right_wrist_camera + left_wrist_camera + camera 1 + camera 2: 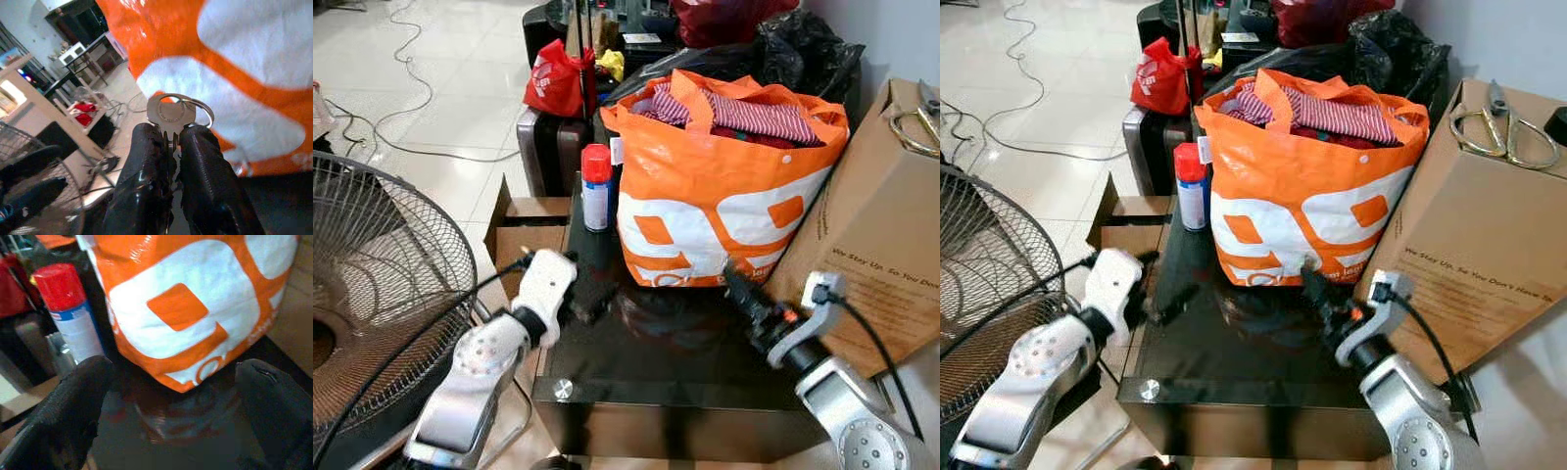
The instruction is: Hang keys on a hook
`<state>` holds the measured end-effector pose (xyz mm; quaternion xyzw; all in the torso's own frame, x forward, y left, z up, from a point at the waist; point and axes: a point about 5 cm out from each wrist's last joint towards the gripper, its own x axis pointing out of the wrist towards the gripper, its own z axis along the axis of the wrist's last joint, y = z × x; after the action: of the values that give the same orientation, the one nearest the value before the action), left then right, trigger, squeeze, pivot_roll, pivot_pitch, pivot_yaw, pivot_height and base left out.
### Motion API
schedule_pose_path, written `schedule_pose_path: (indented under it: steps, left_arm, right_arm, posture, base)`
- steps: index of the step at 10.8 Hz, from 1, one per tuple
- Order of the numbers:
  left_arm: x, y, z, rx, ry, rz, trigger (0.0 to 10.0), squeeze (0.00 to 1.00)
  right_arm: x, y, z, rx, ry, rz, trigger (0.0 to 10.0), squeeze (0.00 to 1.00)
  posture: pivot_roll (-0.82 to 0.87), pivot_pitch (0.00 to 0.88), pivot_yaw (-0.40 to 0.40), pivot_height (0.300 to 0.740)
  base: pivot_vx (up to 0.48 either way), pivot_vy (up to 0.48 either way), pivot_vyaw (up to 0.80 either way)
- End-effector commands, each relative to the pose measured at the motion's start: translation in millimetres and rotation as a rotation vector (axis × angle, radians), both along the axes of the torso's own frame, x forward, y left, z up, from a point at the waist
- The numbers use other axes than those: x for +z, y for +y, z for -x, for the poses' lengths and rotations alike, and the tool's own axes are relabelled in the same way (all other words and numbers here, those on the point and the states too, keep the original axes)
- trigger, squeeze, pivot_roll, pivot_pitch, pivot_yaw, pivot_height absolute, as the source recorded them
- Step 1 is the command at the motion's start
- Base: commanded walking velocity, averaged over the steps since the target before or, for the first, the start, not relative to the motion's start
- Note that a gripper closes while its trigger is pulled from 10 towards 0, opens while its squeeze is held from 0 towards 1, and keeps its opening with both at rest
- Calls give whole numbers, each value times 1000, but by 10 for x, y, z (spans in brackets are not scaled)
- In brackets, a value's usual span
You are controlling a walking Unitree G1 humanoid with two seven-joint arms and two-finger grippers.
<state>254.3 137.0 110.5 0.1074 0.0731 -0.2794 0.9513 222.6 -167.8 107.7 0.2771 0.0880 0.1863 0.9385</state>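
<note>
A glossy black table top (685, 352) carries an orange-and-white plastic shopping bag (724, 186) beside a brown cardboard box (886, 255) printed "We Stay Up, So You Don't Have To". The right gripper (173, 142) pinches a silver key on its ring (172, 113), bow end up, against the bag. The left gripper (171, 396) hovers spread, holding nothing, near a red-capped spray can (596, 186).

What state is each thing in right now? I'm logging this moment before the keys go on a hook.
keys: pinched in the right claw, ring showing above the fingertips
right claw: shut on the keys, close to the orange bag
left claw: open, over the dark tabletop
orange bag: upright, open, stuffed with clothes
spray can: upright, red cap on
scissors: lying on the cardboard box
</note>
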Motion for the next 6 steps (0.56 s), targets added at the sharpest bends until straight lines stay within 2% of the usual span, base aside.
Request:
schedule_pose_path:
  steps: [1, 2, 3, 6]
  left_arm:
    - [2, 10, -33, 20, -12, -11, 10000, 0]
    - [10, -16, -60, 15, -20, -19, 10000, 0]
    - [10, -15, -63, 17, -23, -23, 10000, 0]
    - [-3, 12, -86, 36, -25, -37, 10000, 0]
  right_arm:
    - [18, 23, -3, -9, -13, 47, 0, 0]
    - [10, 22, -27, -47, -20, 80, 6549, 0]
    - [19, 13, -42, -70, -31, 106, 10000, 0]
    - [14, 38, -69, -75, -63, 255, 10000, 0]
  posture:
    - [-72, 0, 6, 740]
    - [-68, 0, 7, 740]
    - [-69, 0, 9, 740]
    - [-73, 0, 16, 740]
  base:
    - [0, 0, 0]
    - [0, 0, 0]
    - [0, 0, 0]
    - [0, 0, 0]
